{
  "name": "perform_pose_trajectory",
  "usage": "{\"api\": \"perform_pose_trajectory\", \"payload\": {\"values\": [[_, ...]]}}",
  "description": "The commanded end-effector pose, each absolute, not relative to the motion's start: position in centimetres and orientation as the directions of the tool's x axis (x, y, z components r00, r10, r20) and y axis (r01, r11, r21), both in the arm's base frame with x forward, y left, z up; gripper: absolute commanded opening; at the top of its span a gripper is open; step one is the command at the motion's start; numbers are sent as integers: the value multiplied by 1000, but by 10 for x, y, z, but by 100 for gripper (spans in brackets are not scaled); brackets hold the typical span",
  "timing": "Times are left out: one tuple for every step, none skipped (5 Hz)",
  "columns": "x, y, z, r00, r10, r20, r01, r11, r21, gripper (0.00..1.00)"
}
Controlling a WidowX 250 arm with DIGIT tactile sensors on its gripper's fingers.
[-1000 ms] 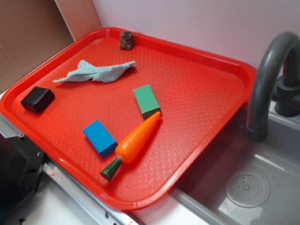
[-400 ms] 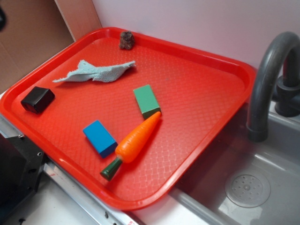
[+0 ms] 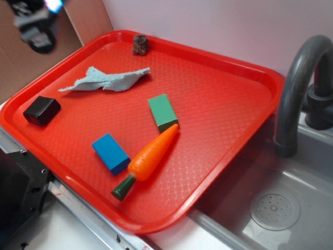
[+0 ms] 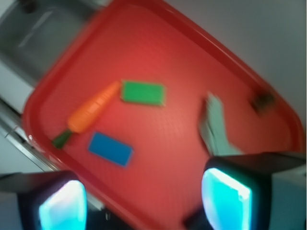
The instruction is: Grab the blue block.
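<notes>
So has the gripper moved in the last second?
Yes. The gripper has come into the exterior view at the top left, above the far left corner of the red tray; a second ago it wasn't in view.

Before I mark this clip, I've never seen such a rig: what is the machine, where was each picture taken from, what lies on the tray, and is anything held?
The machine is a small robot arm with a two-finger gripper. The exterior picture looks down from the side; the arm is only a blur at its top left corner. The wrist picture comes from a camera on the arm, looking down between its glowing fingertips, which stand apart and hold nothing. On the red plastic tray lie a small bright blue rectangular block, a green rectangular block, an orange toy carrot, a black box, a crumpled pale cloth and a small brown lump. A grey sink sits beside the tray.
</notes>
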State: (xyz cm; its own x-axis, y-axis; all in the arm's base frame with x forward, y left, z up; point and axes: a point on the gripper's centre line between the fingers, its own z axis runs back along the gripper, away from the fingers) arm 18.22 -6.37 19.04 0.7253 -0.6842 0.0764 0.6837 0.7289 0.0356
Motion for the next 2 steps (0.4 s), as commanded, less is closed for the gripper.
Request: {"api": "perform_pose_trajectory", "payload": {"values": [[155,-97,180,295,-947,126,951,304,61,100],[138,-86,165,53,-992,117,997,59,49,100]]}}
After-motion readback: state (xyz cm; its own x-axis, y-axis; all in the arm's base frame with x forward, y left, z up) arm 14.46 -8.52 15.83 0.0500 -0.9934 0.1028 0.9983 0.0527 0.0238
